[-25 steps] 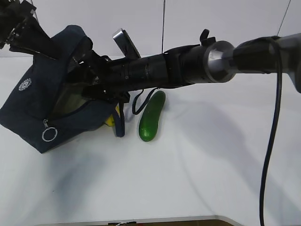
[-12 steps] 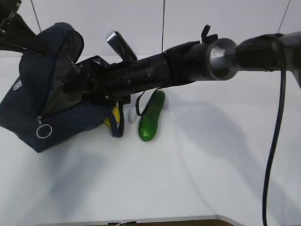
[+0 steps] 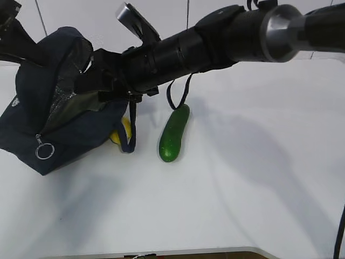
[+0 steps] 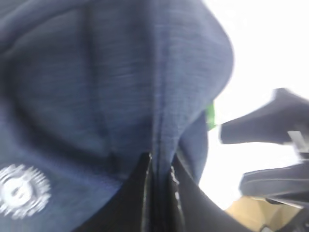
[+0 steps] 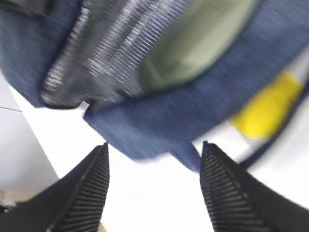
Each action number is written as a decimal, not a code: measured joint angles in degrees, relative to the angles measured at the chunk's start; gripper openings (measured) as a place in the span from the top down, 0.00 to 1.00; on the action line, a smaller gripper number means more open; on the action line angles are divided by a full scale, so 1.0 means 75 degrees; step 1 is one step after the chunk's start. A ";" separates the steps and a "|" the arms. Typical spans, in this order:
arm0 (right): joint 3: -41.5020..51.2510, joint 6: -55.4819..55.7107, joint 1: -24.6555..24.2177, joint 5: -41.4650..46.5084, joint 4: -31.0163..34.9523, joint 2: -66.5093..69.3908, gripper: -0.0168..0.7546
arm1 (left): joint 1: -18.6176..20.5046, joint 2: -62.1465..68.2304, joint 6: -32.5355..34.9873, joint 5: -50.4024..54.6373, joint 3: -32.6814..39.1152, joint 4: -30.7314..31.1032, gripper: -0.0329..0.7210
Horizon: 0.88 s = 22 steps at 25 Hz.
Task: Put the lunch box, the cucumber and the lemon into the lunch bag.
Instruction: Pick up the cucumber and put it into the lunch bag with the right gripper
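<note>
The navy lunch bag [image 3: 59,124] lies on its side at the left, mouth facing right. My left gripper [image 3: 24,48] is shut on the bag's top fabric [image 4: 120,82] and holds it up; its fingers [image 4: 145,193] pinch a fold. The lunch box's sage-green lid [image 5: 193,43] shows inside the bag's mouth. My right gripper [image 3: 89,89] is open and empty just outside the bag's rim [image 5: 193,116]. The lemon [image 3: 124,129] lies on the table against the bag, partly behind a handle; it also shows in the right wrist view [image 5: 268,104]. The cucumber [image 3: 173,133] lies right of it.
The right arm [image 3: 215,38] spans the scene from upper right to the bag. A dark loop [image 3: 177,97] hangs under it above the cucumber. The bag's metal zipper ring [image 3: 43,151] hangs at the bag's front left. The white table [image 3: 242,178] stretches to the front and right.
My right gripper has risen and drawn back from inside the bag's mouth. The bag's top has moved left, the dark loop has lifted, and the lemon shows more.
</note>
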 joint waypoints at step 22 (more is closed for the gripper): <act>0.0000 0.6325 0.0000 0.0773 -0.7871 -0.0993 0.37 | 0.0362 0.0000 -0.1240 0.0000 -0.0005 0.1324 0.96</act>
